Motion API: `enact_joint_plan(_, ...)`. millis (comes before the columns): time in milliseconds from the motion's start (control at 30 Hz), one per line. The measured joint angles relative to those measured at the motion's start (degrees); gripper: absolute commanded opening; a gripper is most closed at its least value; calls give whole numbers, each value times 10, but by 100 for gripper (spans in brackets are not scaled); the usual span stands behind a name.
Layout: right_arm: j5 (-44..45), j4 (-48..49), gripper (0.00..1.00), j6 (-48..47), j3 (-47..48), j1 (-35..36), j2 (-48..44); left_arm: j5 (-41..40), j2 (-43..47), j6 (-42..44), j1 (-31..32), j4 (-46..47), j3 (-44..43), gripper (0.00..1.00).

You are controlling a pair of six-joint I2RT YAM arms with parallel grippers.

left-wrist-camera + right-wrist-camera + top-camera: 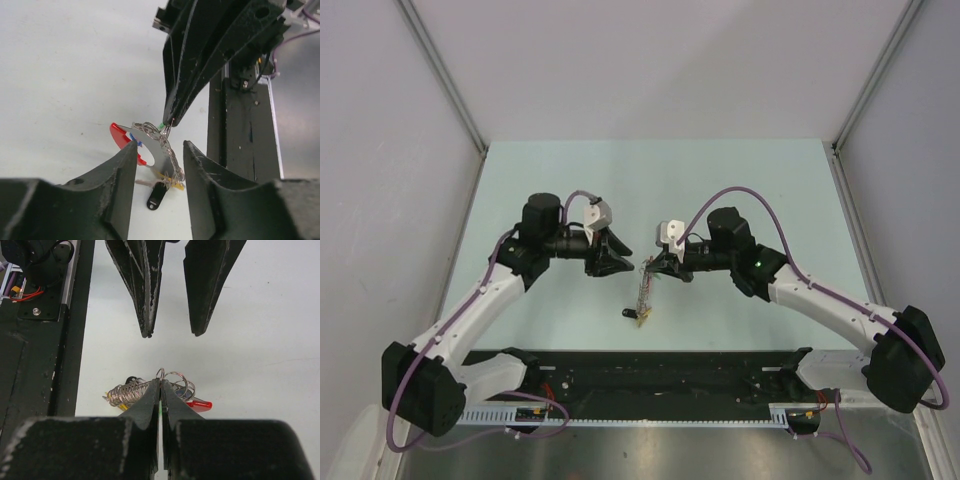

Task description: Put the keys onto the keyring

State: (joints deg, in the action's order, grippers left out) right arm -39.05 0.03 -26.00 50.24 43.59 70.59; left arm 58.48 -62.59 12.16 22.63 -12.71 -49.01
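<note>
The keyring (642, 293) hangs from my right gripper (649, 265), with its black tag (631, 314) low by the table. In the left wrist view it shows a silvery plate (152, 145), a red segment (119, 135), a wire coil, a yellow tag (173, 183) and a black tag (156, 196). My right gripper (161, 383) is shut on the green key (160, 412); only a green sliver (161, 125) shows. A bit of the blue key (132, 138) sits by the red segment. My left gripper (159, 150) is open, its jaws still short of the plate.
The black rail (650, 375) with the arm bases runs along the near table edge, close below the hanging keyring. It also shows in the left wrist view (240, 145) and in the right wrist view (35, 355). Grey walls (380, 150) enclose the pale table (650, 180).
</note>
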Motion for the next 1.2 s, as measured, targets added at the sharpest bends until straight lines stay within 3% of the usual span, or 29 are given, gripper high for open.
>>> enact_joint_plan(333,-10,-9,0,-7,1,-1,0,-11,-55,79,43,-71,-27,36)
enact_joint_plan(1067,-15,-16,0,-7,3,-1,0,-28,-96,109,70,-106,-48,15)
enact_joint_plan(1167,-16,-16,0,-7,3,-1,0,-27,-96,108,72,-105,-48,7)
enact_joint_plan(1200,-16,-16,0,-7,3,-1,0,-27,-96,108,72,-105,-48,0)
